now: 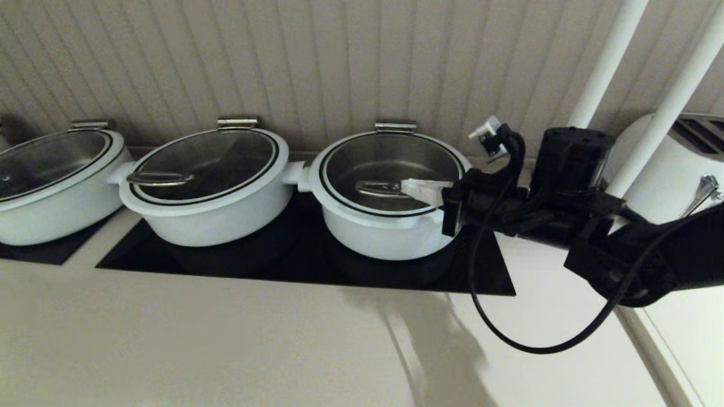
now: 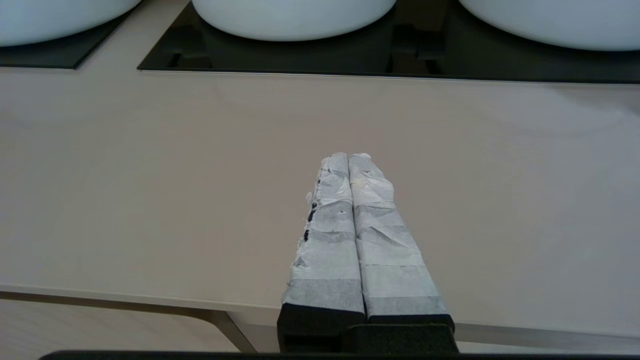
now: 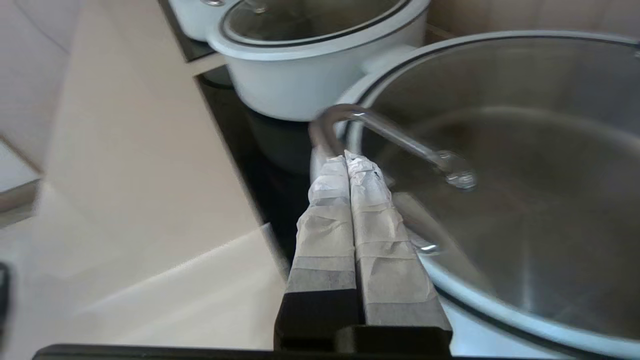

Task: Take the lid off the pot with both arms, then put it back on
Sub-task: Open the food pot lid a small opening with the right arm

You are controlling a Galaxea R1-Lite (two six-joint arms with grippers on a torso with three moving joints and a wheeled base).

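The rightmost white pot (image 1: pixel 384 240) stands on the black hob with its glass lid (image 1: pixel 396 158) seated on it. The lid's metal loop handle (image 1: pixel 374 188) lies across its middle. My right gripper (image 1: pixel 406 185) reaches in from the right, low over the lid. In the right wrist view the right gripper (image 3: pixel 345 159) is shut, its taped fingers pressed together with nothing between them and the tips at the bend of the handle (image 3: pixel 395 140). My left gripper (image 2: pixel 348 156) is shut and empty over the bare counter, in front of the pots and out of the head view.
A middle pot (image 1: pixel 209 215) and a left pot (image 1: pixel 51 209), both lidded, stand in the same row. The black hob (image 1: pixel 305 271) lies under them. A white toaster (image 1: pixel 679 164) and two white poles (image 1: pixel 605 62) stand at the right. The beige counter (image 1: pixel 226 339) spreads in front.
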